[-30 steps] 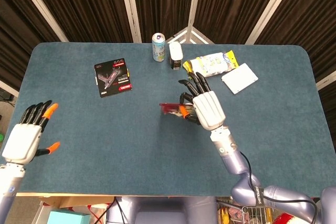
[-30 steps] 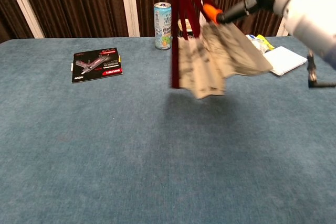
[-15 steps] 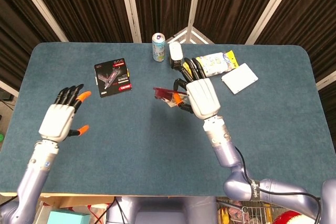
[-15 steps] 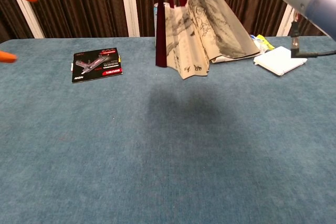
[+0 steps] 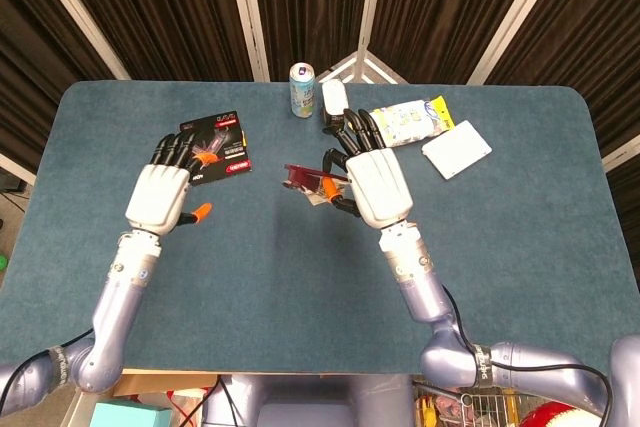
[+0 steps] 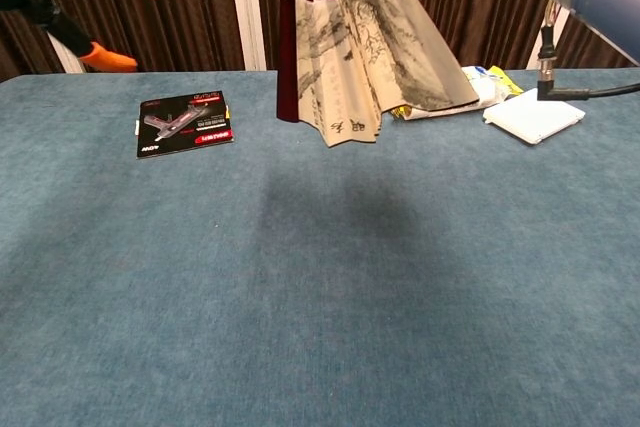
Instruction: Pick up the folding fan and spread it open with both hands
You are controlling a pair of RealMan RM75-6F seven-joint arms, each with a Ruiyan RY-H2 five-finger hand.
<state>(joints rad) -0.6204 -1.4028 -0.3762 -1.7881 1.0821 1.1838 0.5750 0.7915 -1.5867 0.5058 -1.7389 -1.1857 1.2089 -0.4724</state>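
Your right hand [image 5: 371,179] grips the folding fan [image 6: 365,42] aloft above the table [image 5: 300,277], partly spread, hanging below the fingers. Your left hand [image 5: 163,192] hovers open, well apart to the fan's left.

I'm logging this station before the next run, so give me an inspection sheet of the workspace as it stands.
Surface: blue felt table, no damage seen.
Job's things: folding fan lifted off the table, partly spread, hanging from above.
Clutter: black card pack, drink can, white bottle, yellow snack bag, white box.
Hands: right hand holds the fan; left hand empty, fingers apart, above the table.
Cables: black cable along the right arm.
Surroundings: dark curtains behind.
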